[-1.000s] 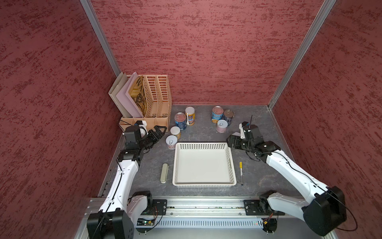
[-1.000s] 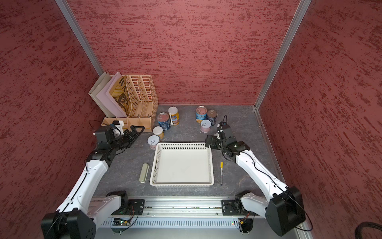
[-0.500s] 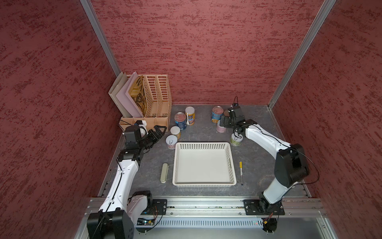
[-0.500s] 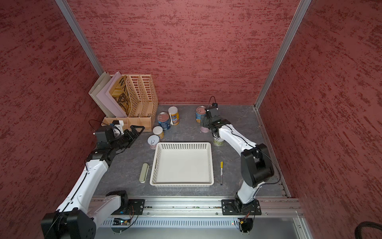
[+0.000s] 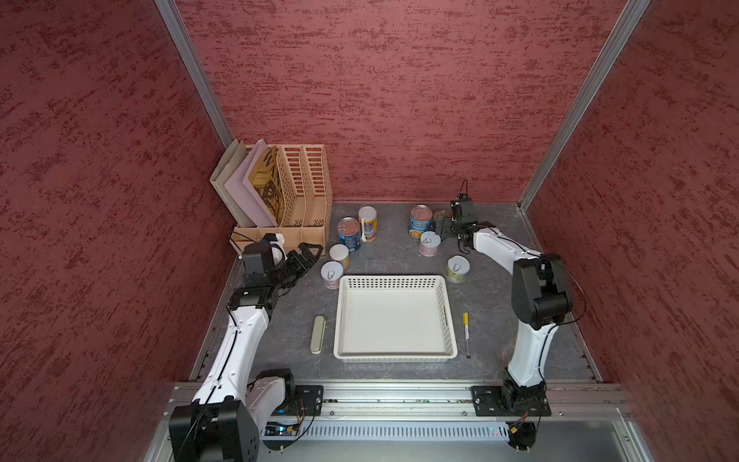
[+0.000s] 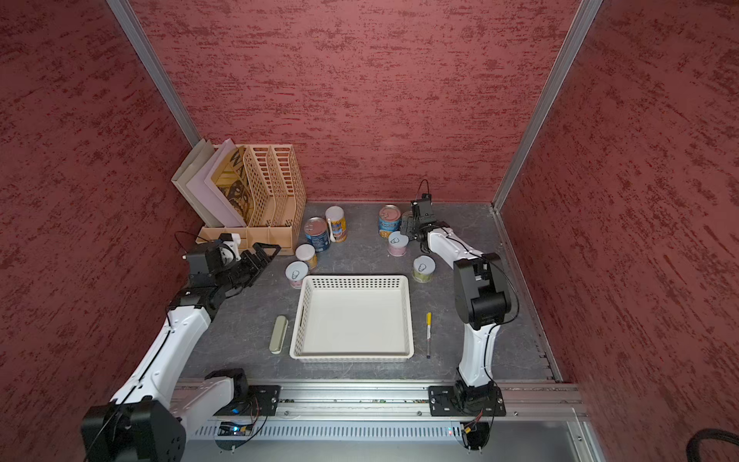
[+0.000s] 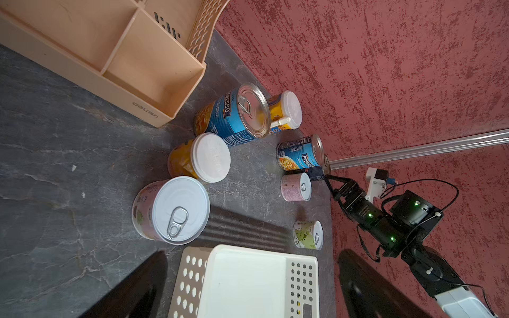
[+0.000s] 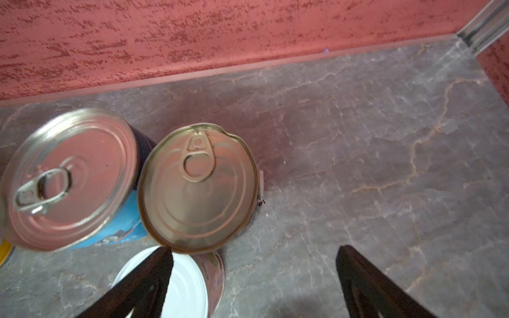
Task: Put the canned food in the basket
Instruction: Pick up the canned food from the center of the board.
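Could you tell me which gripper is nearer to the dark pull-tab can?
Right. The right gripper is open right beside the dark pull-tab can; the left gripper is across the table, near the file holder.

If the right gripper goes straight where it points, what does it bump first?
Probably the dark can, sitting just ahead of the open right gripper, though it might pass above the lid.

Top views: dark can mostly hidden behind my right gripper; label unreadable. Right wrist view: right blue can cut by frame edge; small white-topped can half under my finger, cut by frame edge; picture slightly blurred. Left wrist view: basket and file holder cut by frame edges; slim yellow can partly behind left blue can.
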Available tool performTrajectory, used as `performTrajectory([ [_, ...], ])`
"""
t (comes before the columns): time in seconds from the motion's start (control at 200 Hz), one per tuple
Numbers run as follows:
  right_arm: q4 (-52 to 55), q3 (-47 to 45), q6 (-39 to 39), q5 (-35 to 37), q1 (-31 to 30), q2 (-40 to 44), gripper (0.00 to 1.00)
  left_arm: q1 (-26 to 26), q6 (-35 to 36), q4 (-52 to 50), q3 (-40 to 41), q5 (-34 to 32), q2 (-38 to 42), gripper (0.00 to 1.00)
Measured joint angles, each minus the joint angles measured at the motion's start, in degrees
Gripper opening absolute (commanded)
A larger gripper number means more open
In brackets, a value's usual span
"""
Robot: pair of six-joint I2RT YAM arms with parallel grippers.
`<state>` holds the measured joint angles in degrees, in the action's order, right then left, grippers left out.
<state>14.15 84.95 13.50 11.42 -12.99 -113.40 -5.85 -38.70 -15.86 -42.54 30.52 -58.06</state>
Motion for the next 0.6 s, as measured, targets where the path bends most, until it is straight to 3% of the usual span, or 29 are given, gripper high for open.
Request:
performTrajectory([
  [0.601,-2.0,6.6,-4.0,-3.7,0.8,-7.0,0.98,0.0,0.0,0.0,0.0,0.0,-0.9,1.0],
])
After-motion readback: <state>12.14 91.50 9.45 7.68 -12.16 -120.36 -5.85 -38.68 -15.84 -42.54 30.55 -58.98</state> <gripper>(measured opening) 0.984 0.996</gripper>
